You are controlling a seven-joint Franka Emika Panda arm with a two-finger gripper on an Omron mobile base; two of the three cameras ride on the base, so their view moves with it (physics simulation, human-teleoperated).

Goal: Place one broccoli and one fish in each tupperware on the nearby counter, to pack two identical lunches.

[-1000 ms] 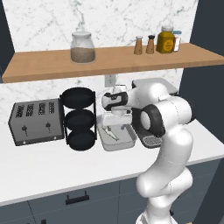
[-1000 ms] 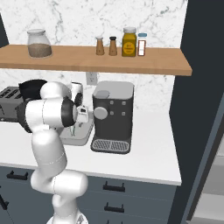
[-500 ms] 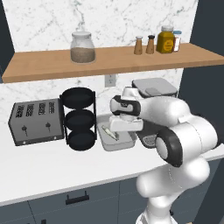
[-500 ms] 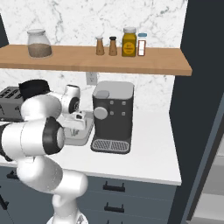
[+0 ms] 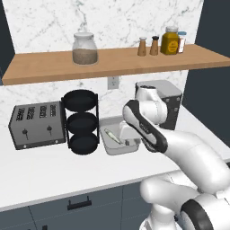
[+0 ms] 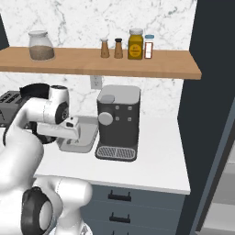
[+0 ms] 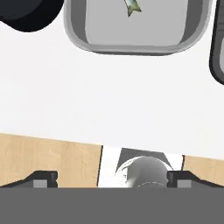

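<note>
Gripper (image 7: 112,179) hangs spread wide and empty above the counter (image 7: 109,100); the tupperware (image 7: 74,30) at twelve o'clock holds a fish (image 7: 131,6) — swinging away carelessly, the arm could clip the coffee machine (image 6: 118,121).

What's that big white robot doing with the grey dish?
The robot arm is packing lunches on the white counter. A fish already lies in the grey tupperware, which sits between the black tiered rack and the coffee machine. In the hand view the fish's tail shows inside the tray. The gripper hangs just off the tray with its jaws wide open and nothing in them. No broccoli shows in the tray yet.
</note>
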